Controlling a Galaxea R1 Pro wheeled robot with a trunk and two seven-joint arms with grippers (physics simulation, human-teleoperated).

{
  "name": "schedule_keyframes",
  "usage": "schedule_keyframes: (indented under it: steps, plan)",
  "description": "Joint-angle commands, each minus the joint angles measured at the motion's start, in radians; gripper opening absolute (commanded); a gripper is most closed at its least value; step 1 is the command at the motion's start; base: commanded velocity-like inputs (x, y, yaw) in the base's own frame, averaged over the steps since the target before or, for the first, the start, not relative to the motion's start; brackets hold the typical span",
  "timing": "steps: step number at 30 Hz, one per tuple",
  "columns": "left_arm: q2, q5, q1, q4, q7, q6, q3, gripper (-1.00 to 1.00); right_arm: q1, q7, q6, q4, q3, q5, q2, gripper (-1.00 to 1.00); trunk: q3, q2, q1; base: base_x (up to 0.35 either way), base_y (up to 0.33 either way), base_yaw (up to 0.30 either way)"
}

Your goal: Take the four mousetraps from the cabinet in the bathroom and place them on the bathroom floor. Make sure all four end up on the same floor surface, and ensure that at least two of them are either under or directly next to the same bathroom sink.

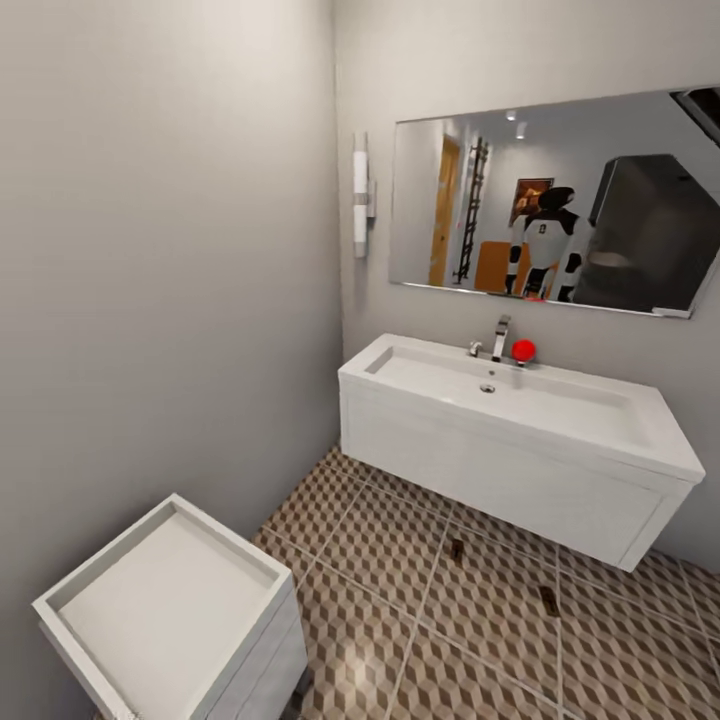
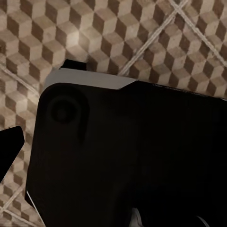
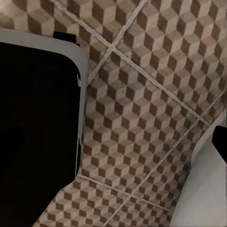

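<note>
Head view, near to far: white square cabinet at lower left, then cube-pattern bathroom floor, then the sink against the back wall under the mirror, with a faucet and a red ball on its rim.

Two mousetraps are down on the tiles — first mousetrap just in front of the sink's front edge, second mousetrap a bit further out and to the right. Both lie with their long axis running roughly toward the sink. Looks like the next-to-sink condition is met; the other two traps aren't in frame.

Wrist views look down at tiles past dark robot body parts. Neither pair of fingers is visible, so can't tell if they're open or closed, or carrying anything.

Judgement: next move is a base turn away from the sink toward the cabinet — no arm is nearer yet.
</note>
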Motion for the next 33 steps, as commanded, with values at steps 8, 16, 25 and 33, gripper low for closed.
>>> schedule_keyframes:
  steps: [8, 16, 25, 33]
  plan:
    - [0.0, 0.02, -0.001, 0.0, 0.004, -0.005, -0.008, 1.0, -0.001, -0.004, 0.004, 0.003, 0.0, 0.012, 0.001, 1.0, -0.001, -0.001, 0.0, 0.0, 0.0, 0.29]
    - [0.0, 0.024, -0.001, 0.0, 0.004, -0.005, -0.008, 1.0, -0.001, -0.004, 0.006, 0.003, 0.0, 0.061, 0.002, 1.0, -0.001, -0.001, 0.0, 0.0, 0.0, 0.293]
    - [0.0, 0.025, -0.001, 0.0, 0.004, -0.005, -0.008, 1.0, -0.001, -0.005, 0.003, 0.003, -0.002, 0.158, 0.019, 1.0, -0.001, -0.001, 0.0, 0.0, 0.0, 0.294]
    - [0.0, 0.024, -0.001, 0.0, 0.004, -0.004, -0.008, 1.0, -0.001, -0.006, 0.0, 0.003, -0.004, 0.191, 0.028, 1.0, -0.001, -0.001, 0.0, 0.0, 0.0, 0.295]
